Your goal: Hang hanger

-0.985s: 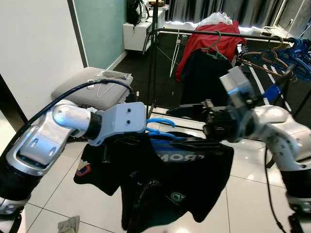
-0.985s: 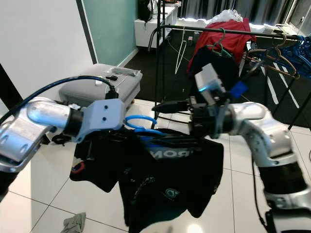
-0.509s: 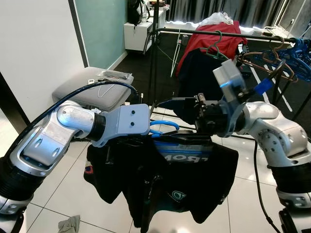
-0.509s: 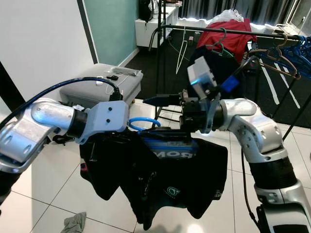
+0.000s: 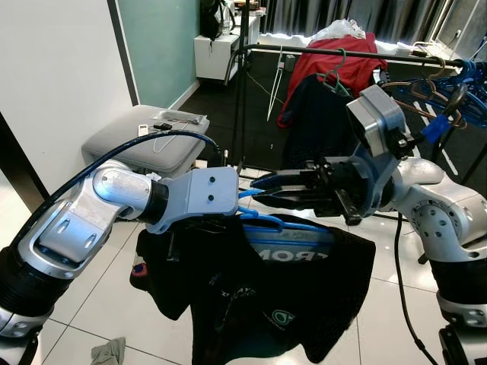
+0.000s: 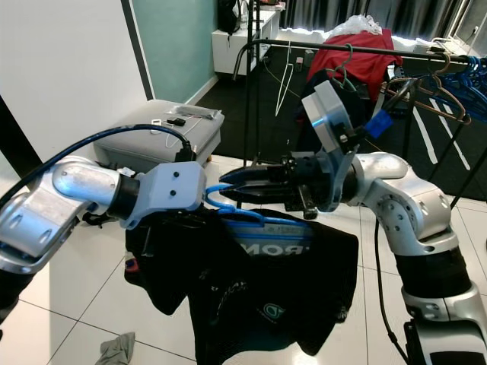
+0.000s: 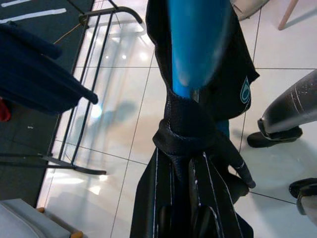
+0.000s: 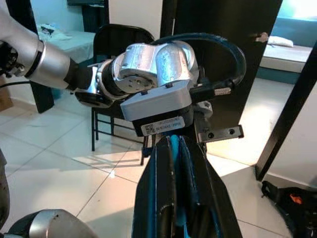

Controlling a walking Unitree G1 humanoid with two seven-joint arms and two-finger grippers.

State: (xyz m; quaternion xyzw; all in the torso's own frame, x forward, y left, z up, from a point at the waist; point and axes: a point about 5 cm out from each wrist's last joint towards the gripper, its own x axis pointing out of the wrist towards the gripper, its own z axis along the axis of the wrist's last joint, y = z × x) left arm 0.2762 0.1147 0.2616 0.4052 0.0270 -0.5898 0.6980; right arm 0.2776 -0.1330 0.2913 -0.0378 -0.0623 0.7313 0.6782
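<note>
A blue hanger [image 5: 283,223] carries a black T-shirt [image 5: 266,293] with white lettering at chest height between my arms. My left gripper [image 7: 184,198] is shut on the hanger's shoulder through the bunched black cloth; its silver wrist [image 5: 204,199] hides the fingers in the eye views. My right gripper [image 5: 257,188] points left, and the right wrist view has its fingers [image 8: 154,183] shut on the hanger's blue hook [image 8: 173,148]. The black clothes rail [image 5: 319,52] runs behind, above and beyond both grippers.
On the rail hang a red garment [image 5: 335,67], a black garment [image 5: 319,114] and several blue and brown hangers [image 5: 456,87] at the right end. A grey padded stool stands left by the white wall. A grey rag [image 5: 106,352] lies on the tiled floor.
My right gripper has risen slightly and shut on the hanger's hook. The hanger and shirt have shifted slightly right and the shirt hangs flatter.
</note>
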